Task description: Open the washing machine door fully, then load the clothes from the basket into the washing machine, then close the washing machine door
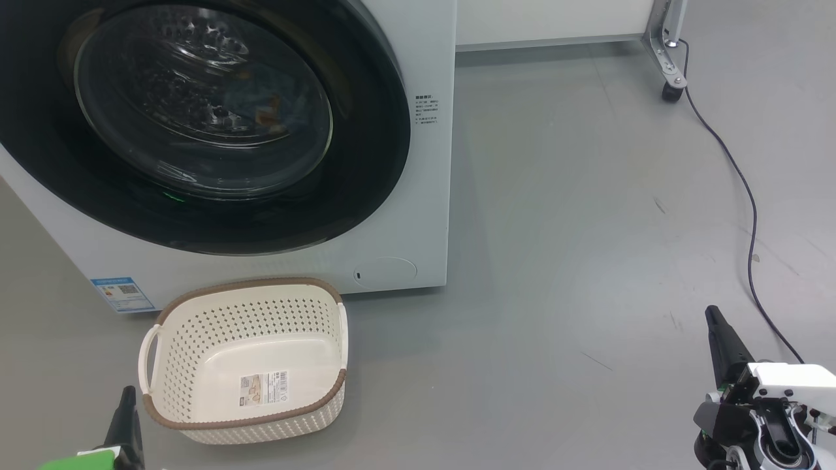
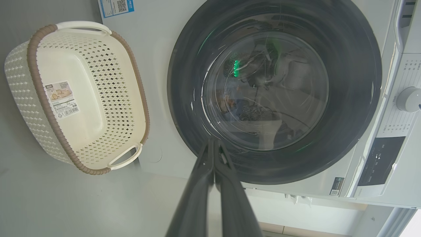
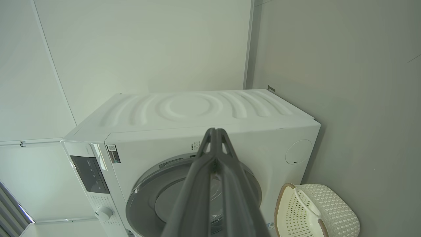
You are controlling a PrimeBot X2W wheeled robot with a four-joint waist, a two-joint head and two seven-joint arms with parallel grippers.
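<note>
The washing machine (image 1: 428, 196) stands white and boxy at the left, and the washing machine door (image 1: 366, 163) lies shut against its front. Through the glass bowl, a patch of light blue and orange clothes (image 1: 264, 111) shows faintly inside the drum. The cream basket (image 1: 261, 365) sits on the floor in front of the machine with nothing in it. My left gripper (image 1: 125, 398) is shut and holds nothing, just left of the basket. My right gripper (image 1: 713, 316) is shut too, far right over bare floor. In the left wrist view my left gripper (image 2: 213, 142) points at the door's black rim (image 2: 355, 98).
A black cable (image 1: 751, 215) runs across the grey floor at the right, from a wheeled metal frame (image 1: 673, 88) at the back. The machine's control panel (image 2: 381, 161) and knob (image 2: 408, 98) sit beside the door. A blue label (image 1: 124, 294) marks its lower front.
</note>
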